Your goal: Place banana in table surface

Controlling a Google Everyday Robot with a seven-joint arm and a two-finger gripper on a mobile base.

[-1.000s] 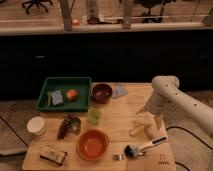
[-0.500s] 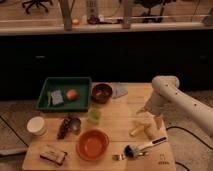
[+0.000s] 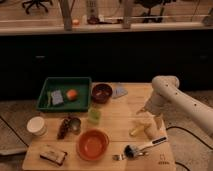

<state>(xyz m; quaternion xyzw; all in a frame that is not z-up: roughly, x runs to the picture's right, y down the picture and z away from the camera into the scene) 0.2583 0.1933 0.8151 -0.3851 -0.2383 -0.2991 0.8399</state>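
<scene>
The pale yellow banana (image 3: pixel 140 129) lies on the light tan table surface (image 3: pixel 119 113), right of centre, just above the black-and-white brush (image 3: pixel 145 147). My gripper (image 3: pixel 151 119) hangs at the end of the white arm (image 3: pixel 172 95), which reaches in from the right. It sits right at the banana's upper right end. I cannot tell whether it touches or holds the banana. A small dark logo (image 3: pixel 161 162) marks the table's near right corner.
A green tray (image 3: pixel 46 103) at the back left holds a blue sponge (image 3: pixel 56 97) and an orange fruit (image 3: pixel 72 94). A dark red bowl (image 3: pixel 101 92), blue cloth (image 3: pixel 119 91), green cup (image 3: pixel 93 116), orange-red bowl (image 3: pixel 93 144), white cup (image 3: pixel 36 125) and dark clutter (image 3: pixel 69 126) stand left of the banana.
</scene>
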